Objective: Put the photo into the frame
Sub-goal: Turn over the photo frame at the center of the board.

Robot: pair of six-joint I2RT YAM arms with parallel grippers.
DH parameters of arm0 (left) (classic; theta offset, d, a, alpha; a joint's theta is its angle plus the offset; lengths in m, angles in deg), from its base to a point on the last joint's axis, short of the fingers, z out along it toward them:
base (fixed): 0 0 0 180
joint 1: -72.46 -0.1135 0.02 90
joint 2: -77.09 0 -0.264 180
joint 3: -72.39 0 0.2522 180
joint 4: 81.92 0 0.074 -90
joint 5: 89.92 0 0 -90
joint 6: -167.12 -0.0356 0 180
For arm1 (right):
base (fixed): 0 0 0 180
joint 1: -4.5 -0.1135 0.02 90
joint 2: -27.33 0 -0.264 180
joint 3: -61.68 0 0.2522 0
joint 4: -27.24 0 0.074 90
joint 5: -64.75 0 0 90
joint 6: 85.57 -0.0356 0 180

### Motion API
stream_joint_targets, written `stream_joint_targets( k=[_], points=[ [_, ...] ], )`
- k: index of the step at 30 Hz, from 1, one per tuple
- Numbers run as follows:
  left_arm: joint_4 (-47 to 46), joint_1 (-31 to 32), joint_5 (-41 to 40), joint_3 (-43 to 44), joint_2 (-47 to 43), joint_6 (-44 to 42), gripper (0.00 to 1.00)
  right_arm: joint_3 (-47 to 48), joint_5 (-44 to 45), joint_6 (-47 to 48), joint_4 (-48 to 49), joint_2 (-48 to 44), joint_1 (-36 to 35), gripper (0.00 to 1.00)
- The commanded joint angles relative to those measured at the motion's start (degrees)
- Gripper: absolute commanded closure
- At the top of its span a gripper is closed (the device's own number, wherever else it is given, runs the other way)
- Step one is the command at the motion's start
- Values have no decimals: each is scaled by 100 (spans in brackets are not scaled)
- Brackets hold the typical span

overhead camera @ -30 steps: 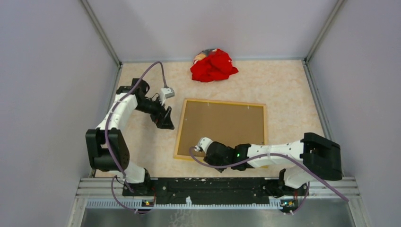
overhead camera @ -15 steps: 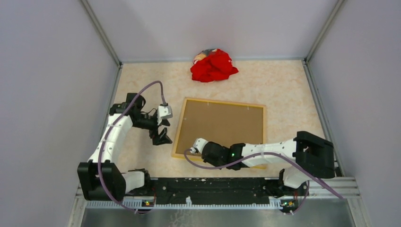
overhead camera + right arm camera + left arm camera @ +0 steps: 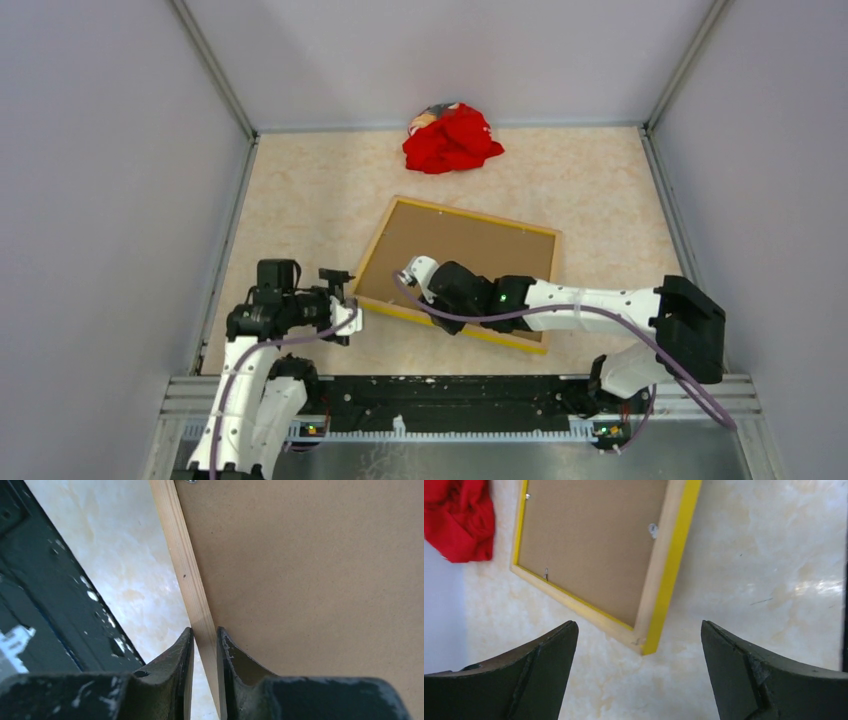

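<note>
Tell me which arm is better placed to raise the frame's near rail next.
Right. The right gripper is shut on the near wooden rail of the frame, jaws pinching it. The left gripper is open beside a frame corner, holding nothing.

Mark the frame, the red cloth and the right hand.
frame [image 3: 672,570]: left wrist view, yellow side edge.
red cloth [image 3: 450,140]: top view, middle of the heap.
right hand [image 3: 204,635]: right wrist view, between the fingertips pinching the frame's wooden rail.

Counts on the table [image 3: 600,180]
One frame [image 3: 470,213], one backing panel [image 3: 470,248], one red cloth [image 3: 450,140] at 12 o'clock, and two grippers: left gripper [image 3: 639,630] at 8 o'clock, right gripper [image 3: 205,632] near centre.
</note>
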Motion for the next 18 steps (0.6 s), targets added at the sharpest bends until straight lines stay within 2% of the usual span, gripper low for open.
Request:
stream_joint_targets(
  k=[1,5,9,15,18],
  points=[
    [-996,-19,166,-669,-749,-1493,1,653,-312,-202,114,-298,103,100],
    [-1246,-19,304,-1177,-1227,-3017,1,839,-357,-212,18,-288,112,100],
    [-2306,-8,631,-1582,-1504,-3116,2,1072,-421,-212,-103,-203,121,100],
    [-2385,77,525,-1644,-972,-4029,2,1277,-445,-223,-152,-114,137,100],
    [-2726,216,353,-1608,-639,-4142,6,1334,-468,-247,-156,-120,168,100]
  ],
)
